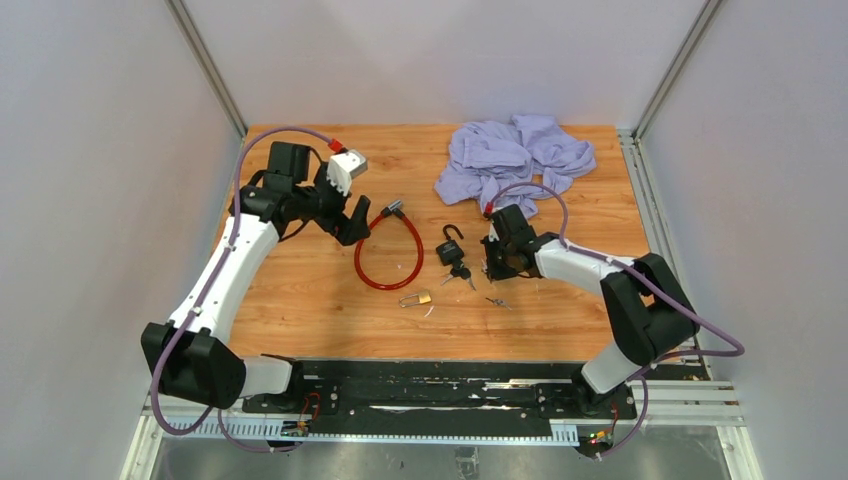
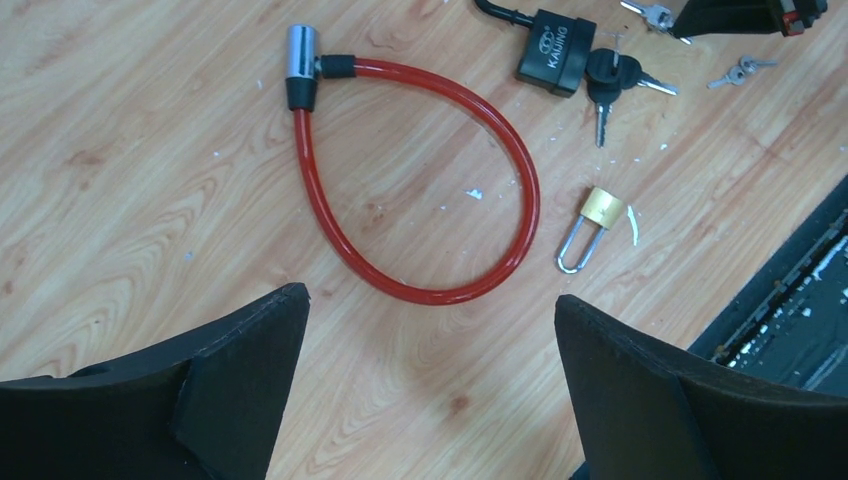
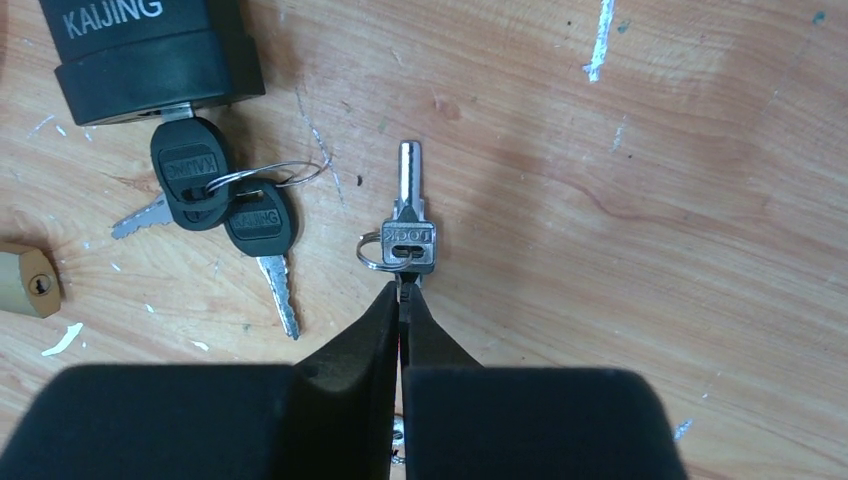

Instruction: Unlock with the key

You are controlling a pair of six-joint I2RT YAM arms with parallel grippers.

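Item: silver key (image 3: pixel 406 215), flat on the counter (image 3: pixel 650 200), just to the robot's right of the black KAIJING padlock (image 3: pixel 150 50) and apart from it. Long axis: runs straight out from the right gripper (image 3: pixel 401 290), with the bow nearest the jaws, the blade pointing away and a small split ring at the bow's side. Right jaws: closed to a slit, tips meeting on the rear edge of the bow and appearing to nip it; how deep the bite goes cannot be told. Black padlock: shackle up, one black-headed key (image 3: pixel 188 175) already in its keyway, a second hanging on the same ring. Red cable lock (image 2: pixel 530 200): looped on the far left side of the black padlock, its metal cylinder (image 2: pixel 301 50) closed. It is judged the likely fit for the silver key's round blade. Brass padlock (image 2: pixel 603 207): on the near side of the black padlock. Left gripper (image 2: pixel 432 305): raised over the cable loop, jaws wide, holding nothing. Nearer arm for the key: the right.
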